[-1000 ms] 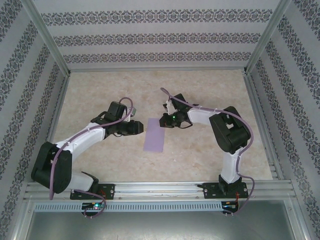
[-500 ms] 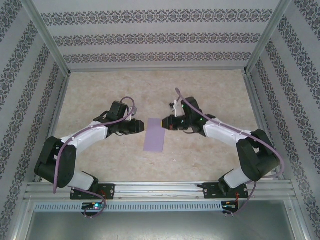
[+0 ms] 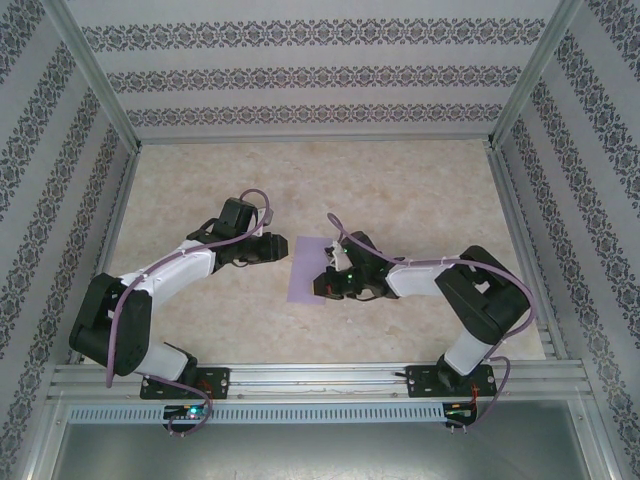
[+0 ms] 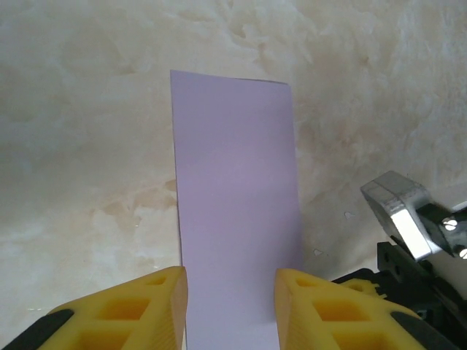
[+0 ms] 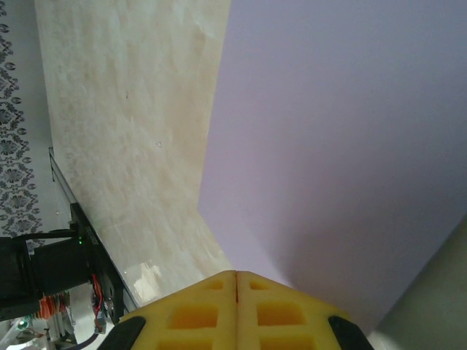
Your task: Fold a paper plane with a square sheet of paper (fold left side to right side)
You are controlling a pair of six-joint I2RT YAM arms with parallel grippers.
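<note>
From above, the thin lavender-purple paper sheet (image 3: 305,262), folded to a narrow rectangle, lies mid-table on the beige marbled table (image 3: 200,190). The left arm bends far-right, with the left gripper (image 3: 284,250) at the sheet's far left edge. The right arm lies low, with the right gripper (image 3: 321,287) on its near right part.

In the left wrist view, the left gripper (image 4: 230,310) stands spread, its yellow fingers (image 4: 157,306) straddling the sheet (image 4: 233,182).

In the right wrist view, the right gripper (image 5: 236,292) is pressed together at the sheet's (image 5: 343,146) edge.
</note>
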